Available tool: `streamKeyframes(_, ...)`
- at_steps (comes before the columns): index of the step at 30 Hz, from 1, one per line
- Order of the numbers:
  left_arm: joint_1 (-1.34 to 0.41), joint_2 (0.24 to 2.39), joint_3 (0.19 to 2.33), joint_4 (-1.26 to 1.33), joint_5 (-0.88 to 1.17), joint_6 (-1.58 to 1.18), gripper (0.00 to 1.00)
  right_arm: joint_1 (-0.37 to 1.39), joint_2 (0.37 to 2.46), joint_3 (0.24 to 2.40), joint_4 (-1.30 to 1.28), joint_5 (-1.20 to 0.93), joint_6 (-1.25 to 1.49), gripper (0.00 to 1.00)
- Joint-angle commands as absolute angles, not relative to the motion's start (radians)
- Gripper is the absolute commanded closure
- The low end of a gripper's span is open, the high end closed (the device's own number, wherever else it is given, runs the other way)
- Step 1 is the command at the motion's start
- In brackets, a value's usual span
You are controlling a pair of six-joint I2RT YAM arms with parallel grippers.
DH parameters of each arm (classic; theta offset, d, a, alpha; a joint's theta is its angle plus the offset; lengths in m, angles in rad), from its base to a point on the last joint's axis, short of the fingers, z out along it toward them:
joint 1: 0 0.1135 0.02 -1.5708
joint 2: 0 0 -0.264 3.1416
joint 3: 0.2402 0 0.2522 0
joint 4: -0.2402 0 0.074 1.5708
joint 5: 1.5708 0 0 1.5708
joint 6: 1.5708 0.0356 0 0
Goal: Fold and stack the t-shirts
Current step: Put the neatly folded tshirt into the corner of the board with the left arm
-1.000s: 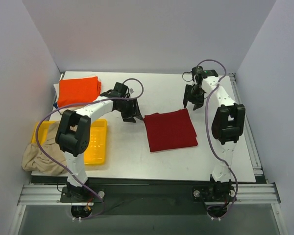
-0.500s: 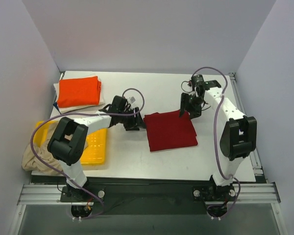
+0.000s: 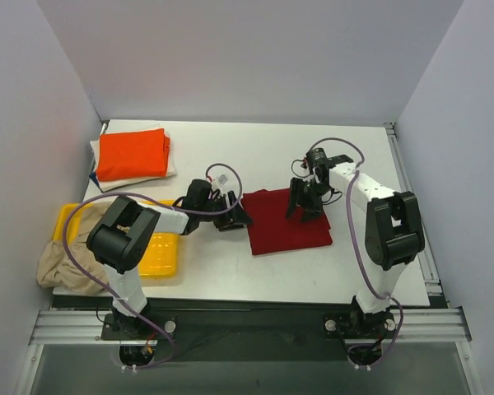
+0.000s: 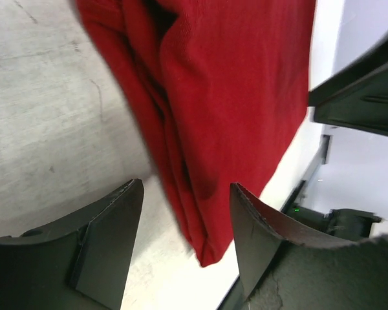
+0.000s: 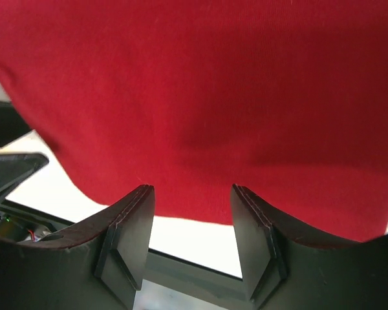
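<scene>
A dark red t-shirt (image 3: 286, 224) lies folded in a rectangle on the table's middle. My left gripper (image 3: 239, 218) is open, low at the shirt's left edge. In the left wrist view the layered edge and one corner of the red shirt (image 4: 207, 129) lie between the open fingers (image 4: 110, 239) of my left gripper (image 4: 187, 219). My right gripper (image 3: 302, 211) is open over the shirt's far part. The red cloth (image 5: 200, 97) fills the right wrist view just beyond my right gripper (image 5: 191, 213). An orange t-shirt (image 3: 132, 154) lies folded at the back left.
The orange shirt tops a small stack with white cloth (image 3: 172, 167) showing under it. A yellow tray (image 3: 163, 247) sits at the front left. A crumpled beige shirt (image 3: 64, 262) hangs over the tray's left side and the table edge.
Both grippers have closed in on the red shirt. The left moved right and nearer to its left edge. The right came forward from the back of the table onto the shirt.
</scene>
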State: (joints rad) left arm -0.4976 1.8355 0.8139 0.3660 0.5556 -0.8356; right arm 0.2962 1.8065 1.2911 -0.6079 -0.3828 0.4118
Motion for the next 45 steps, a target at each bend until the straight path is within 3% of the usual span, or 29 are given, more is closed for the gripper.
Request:
streamKeyframes(1, -0.508, 1.873, 0.804, 0.485, 0.523, -0.867, 0.33, 0.298, 1.839, 1.273, -0.604, -0.407, 0.431, 0.50)
streamKeyframes(10, -0.548, 1.873, 0.770, 0.453, 0.341, -0.864, 0.32, 0.311, 1.856, 1.256, -0.591, -0.408, 0.434, 0.50)
streamKeyframes(19, -0.624, 1.962, 0.847, 0.382, 0.301, -0.857, 0.34, 0.324, 1.876, 1.262, -0.584, -0.419, 0.440, 0.50)
streamKeyframes(22, -0.635, 1.974, 0.877, 0.328, 0.282, -0.841, 0.38, 0.327, 1.878, 1.258, -0.580, -0.420, 0.443, 0.50)
streamKeyframes(26, -0.641, 1.976, 0.928, 0.223, 0.250, -0.796, 0.56, 0.330, 1.873, 1.255, -0.572, -0.422, 0.445, 0.50)
streamKeyframes(27, -0.641, 1.974, 0.954, 0.201, 0.232, -0.787, 0.68, 0.330, 1.871, 1.256, -0.572, -0.423, 0.445, 0.50)
streamKeyframes(30, -0.646, 1.973, 1.020, 0.097, 0.195, -0.735, 0.87, 0.330, 1.864, 1.261, -0.572, -0.425, 0.446, 0.50)
streamKeyframes(31, -0.644, 1.970, 1.038, 0.069, 0.171, -0.720, 0.99, 0.330, 1.862, 1.262, -0.572, -0.425, 0.445, 0.50)
streamKeyframes(45, -0.537, 1.971, 1.600, -0.669, -0.087, -0.160, 1.00, 0.273, 1.743, 1.203, -0.587, -0.428, 0.431, 0.50)
